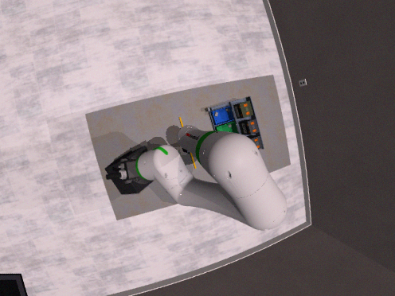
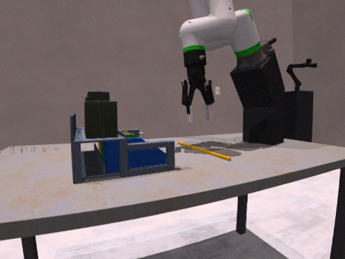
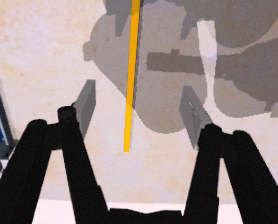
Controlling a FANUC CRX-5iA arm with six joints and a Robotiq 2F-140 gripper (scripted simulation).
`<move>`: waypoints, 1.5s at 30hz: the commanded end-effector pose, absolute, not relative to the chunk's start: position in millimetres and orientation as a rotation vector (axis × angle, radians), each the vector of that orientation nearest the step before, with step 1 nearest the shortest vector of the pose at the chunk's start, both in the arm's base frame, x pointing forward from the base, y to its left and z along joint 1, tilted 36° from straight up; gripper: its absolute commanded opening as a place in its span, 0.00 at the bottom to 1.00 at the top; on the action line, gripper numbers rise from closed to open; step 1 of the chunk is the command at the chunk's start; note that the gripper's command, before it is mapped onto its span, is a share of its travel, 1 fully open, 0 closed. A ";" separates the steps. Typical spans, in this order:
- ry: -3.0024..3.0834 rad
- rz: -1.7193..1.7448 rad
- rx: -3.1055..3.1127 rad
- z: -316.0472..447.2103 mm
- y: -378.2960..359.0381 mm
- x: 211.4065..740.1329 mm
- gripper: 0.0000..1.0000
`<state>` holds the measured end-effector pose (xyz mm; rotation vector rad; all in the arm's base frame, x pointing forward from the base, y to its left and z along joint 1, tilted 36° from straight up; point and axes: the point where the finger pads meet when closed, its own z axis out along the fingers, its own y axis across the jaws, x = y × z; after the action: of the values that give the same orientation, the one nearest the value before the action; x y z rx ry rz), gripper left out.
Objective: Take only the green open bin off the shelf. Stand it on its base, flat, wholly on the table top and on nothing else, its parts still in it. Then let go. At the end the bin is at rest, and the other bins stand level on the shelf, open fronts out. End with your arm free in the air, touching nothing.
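The green open bin sits in the shelf beside the blue bin. The arm covers part of the green bin in the top view, and the blue bin hides most of it in the exterior view. Any bin beyond the green one is hidden or too small to tell. My gripper is open and empty. It points down, high above the table top, on the open-front side of the shelf. The parts in the green bin cannot be made out clearly.
A yellow strip lies on the table in front of the shelf. Dark boxes stand on the shelf's upper level. The black robot base stands at the table's far end.
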<state>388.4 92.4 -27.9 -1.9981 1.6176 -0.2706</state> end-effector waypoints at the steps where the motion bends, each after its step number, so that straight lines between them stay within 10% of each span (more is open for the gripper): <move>1: 1.633 -0.381 -1.967 -28.2 92.9 388.0 0.57; 45: 1.633 -0.381 -1.967 -28.2 92.9 388.0 0.57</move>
<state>388.4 92.4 -27.9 -1.9982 1.6176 -0.2706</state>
